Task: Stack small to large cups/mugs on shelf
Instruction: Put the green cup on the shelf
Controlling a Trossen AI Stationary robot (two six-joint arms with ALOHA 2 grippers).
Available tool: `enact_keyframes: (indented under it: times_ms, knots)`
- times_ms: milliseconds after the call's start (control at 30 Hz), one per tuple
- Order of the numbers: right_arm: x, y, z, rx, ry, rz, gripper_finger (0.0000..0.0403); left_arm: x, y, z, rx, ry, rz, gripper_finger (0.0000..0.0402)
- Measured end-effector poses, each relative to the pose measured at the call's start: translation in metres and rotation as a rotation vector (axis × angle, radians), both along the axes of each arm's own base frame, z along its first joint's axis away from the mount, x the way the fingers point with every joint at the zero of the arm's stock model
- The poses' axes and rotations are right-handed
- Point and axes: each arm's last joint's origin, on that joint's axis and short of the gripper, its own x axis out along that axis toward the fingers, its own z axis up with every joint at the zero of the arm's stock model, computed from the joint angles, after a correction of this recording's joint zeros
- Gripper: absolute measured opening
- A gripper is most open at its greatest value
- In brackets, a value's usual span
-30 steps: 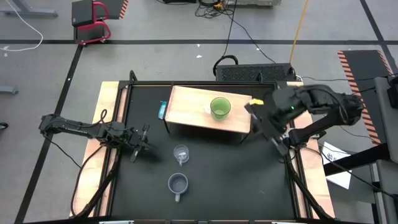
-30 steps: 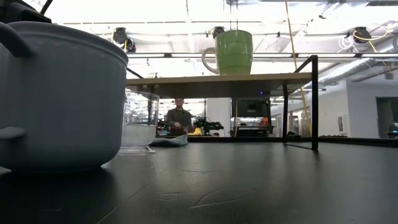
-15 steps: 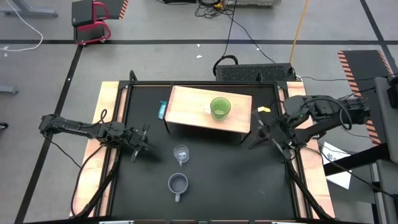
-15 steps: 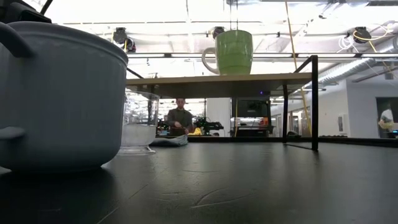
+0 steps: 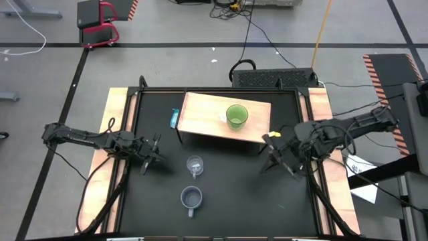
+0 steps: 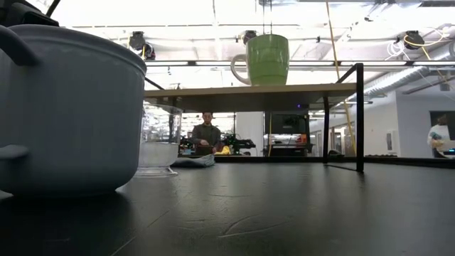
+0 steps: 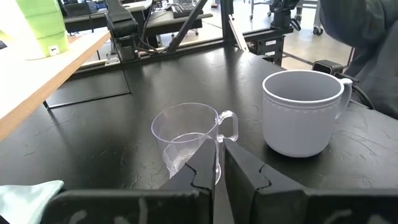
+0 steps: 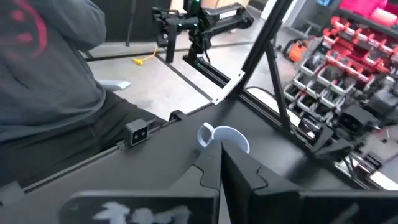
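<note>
So the lime-green mug [image 5: 237,116] is already sitting upright on the shelf [image 5: 200,110], right of its middle, which looks like step 1 of 3 done. The other 2 cups haven't made it yet: the clear glass cup [image 5: 194,165] is down on the black desk [image 5: 234,194] just in front of the shelf, and the grey-blue mug [image 5: 191,197] is a bit closer to the front edge, near the glass one but not touching it. If the stack goes small into large, I'd guess the grey-blue mug has to go into the green one, then the glass cup on top, so most of the job is left. The left gripper [image 5: 152,152] is low over the desk left of the glass cup, jaws nearly pinched together with nothing between them; its wrist view has the glass cup right ahead. The right gripper [image 5: 271,155] is over the desk near the shelf's right front leg, jaws clenched and empty. Neither arm is touching a cup.
</note>
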Motion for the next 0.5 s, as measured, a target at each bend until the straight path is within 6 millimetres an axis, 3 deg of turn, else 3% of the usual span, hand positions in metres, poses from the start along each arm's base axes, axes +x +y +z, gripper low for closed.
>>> enact_keyframes:
  times_ms: [500]
  knots:
    - [-0.002, 0.013, -0.071, 0.035, -0.029, 0.059, 0.0000, 0.000, 0.000, 0.000, 0.000, 0.000, 0.001, 0.0033]
